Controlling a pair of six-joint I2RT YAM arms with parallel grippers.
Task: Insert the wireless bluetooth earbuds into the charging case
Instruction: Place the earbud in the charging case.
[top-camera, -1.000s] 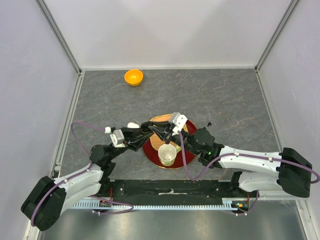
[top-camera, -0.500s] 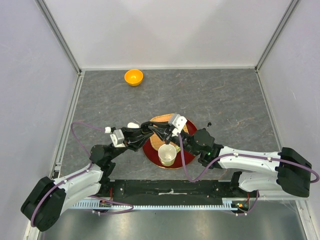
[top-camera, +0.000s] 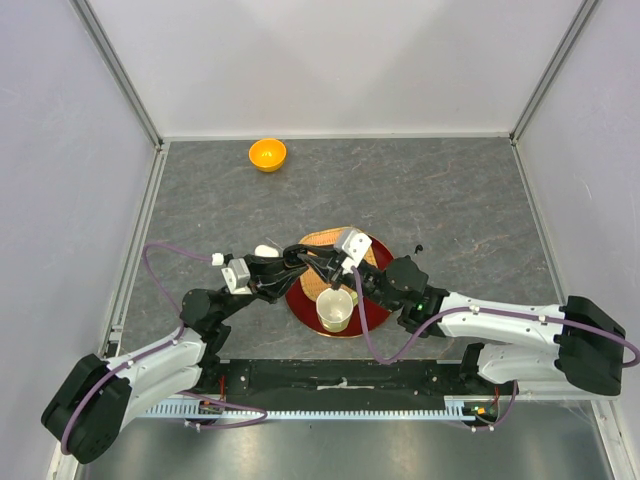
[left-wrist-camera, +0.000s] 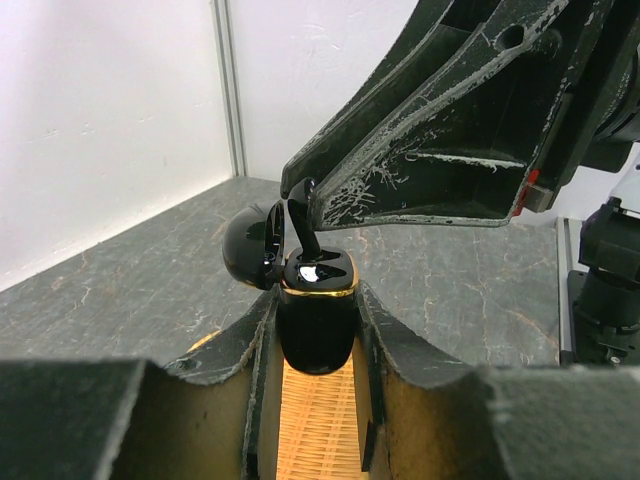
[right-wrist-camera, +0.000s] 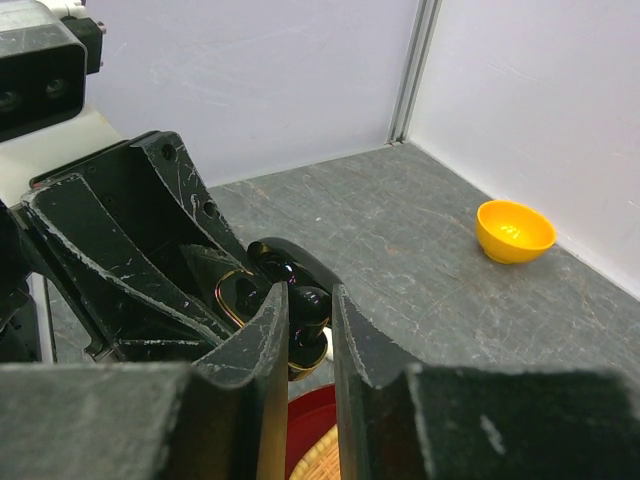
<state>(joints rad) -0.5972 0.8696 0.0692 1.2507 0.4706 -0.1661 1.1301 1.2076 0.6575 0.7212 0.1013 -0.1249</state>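
The charging case (left-wrist-camera: 316, 325) is glossy black with a gold rim, and its lid (left-wrist-camera: 252, 247) hangs open to the left. My left gripper (left-wrist-camera: 317, 302) is shut on the case body and holds it above the woven mat (top-camera: 318, 240). One of the earbuds (right-wrist-camera: 312, 312), a black one, is pinched in my right gripper (right-wrist-camera: 308, 305). It is lowered from above into the case's open top (right-wrist-camera: 232, 296), and its stem (left-wrist-camera: 300, 218) touches the rim. In the top view both grippers meet at the case (top-camera: 318, 260).
A pale cup (top-camera: 335, 310) stands on a red plate (top-camera: 368, 312) just in front of the grippers. An orange bowl (top-camera: 267, 154) sits at the far left, also seen from the right wrist (right-wrist-camera: 513, 230). A small dark item (top-camera: 418, 248) lies right of the plate.
The right arm has held still. Both grips hold unchanged.
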